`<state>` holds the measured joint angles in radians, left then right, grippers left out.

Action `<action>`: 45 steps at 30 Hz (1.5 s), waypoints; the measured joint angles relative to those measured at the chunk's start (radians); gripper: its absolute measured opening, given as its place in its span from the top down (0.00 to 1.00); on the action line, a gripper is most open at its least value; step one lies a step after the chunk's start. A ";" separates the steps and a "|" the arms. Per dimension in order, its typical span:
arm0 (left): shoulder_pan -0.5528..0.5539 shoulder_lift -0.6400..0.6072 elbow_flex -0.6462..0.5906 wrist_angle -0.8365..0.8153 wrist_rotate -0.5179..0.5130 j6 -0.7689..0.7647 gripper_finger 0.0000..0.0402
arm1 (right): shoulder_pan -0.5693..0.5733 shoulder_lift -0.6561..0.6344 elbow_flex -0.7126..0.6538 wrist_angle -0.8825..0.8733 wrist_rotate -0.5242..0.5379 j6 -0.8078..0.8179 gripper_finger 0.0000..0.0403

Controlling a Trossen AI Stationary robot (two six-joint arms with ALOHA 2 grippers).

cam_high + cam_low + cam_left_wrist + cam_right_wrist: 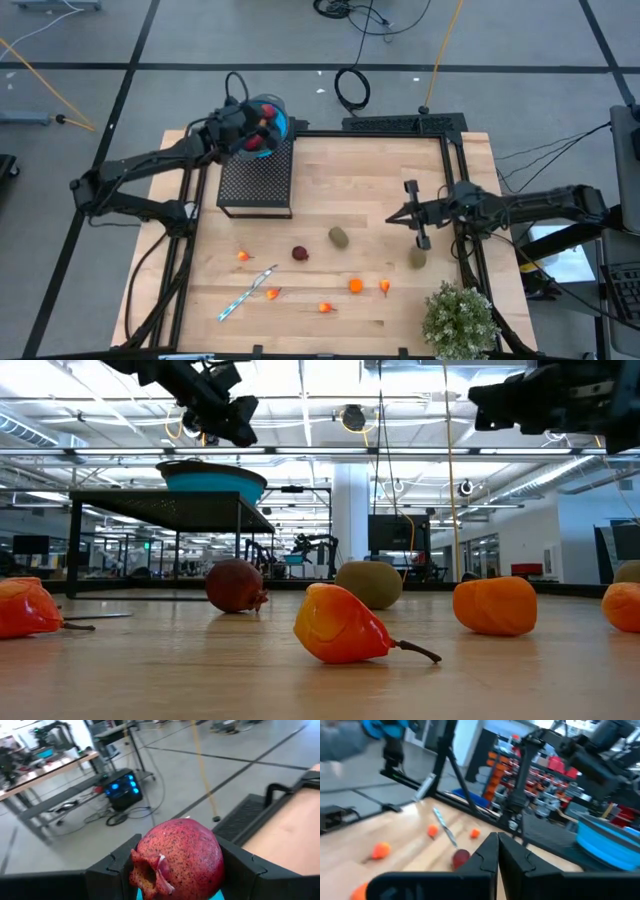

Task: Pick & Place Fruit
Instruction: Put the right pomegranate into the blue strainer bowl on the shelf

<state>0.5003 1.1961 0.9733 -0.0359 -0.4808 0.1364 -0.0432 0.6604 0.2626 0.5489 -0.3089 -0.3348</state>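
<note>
My left gripper (258,136) is at the table's far left, above a blue bowl (277,122) that stands on a black mesh stand (255,182), and is shut on a speckled dark red round fruit (180,857). My right gripper (393,219) hovers shut and empty near the right edge, fingers together (498,851). On the wood lie two olive-brown ovals (339,237) (417,258), a dark red round piece (300,253), an orange piece (355,286) and several tiny orange bits (243,256). My left gripper pinches the red fruit between its two fingers (116,866), one on each opposite side (215,862). The fruit's crown end (147,872) faces back toward the wrist. The fingers come nearly level from the table's left. The fruit is lifted clear, above the bowl.
A thin silver-blue stick (248,293) lies near the front left among the orange bits. A bushy green plant (460,320) stands at the front right corner. A black frame (448,150) runs along the table's far and right edges. Bare wood lies in the middle.
</note>
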 joint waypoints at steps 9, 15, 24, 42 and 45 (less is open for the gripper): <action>0.126 0.000 0.000 -0.069 0.021 -0.039 0.50 | -0.034 -0.058 -0.035 0.000 -0.036 0.039 1.00; 0.206 0.000 0.000 -0.123 0.116 -0.105 0.50 | -0.036 -0.058 -0.035 0.000 -0.037 0.036 1.00; 0.263 0.000 0.000 -0.206 0.235 -0.199 0.50 | -0.036 -0.058 -0.035 0.000 -0.035 0.028 1.00; 0.267 0.054 0.170 -0.492 0.298 -0.283 0.50 | -0.037 -0.058 -0.035 0.001 -0.005 0.001 1.00; 0.267 0.095 0.257 -0.581 0.298 -0.294 0.50 | -0.037 -0.058 -0.035 0.001 -0.006 0.001 1.00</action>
<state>0.7673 1.2914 1.2307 -0.6166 -0.1832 -0.1574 -0.0797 0.6025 0.2272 0.5495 -0.3149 -0.3340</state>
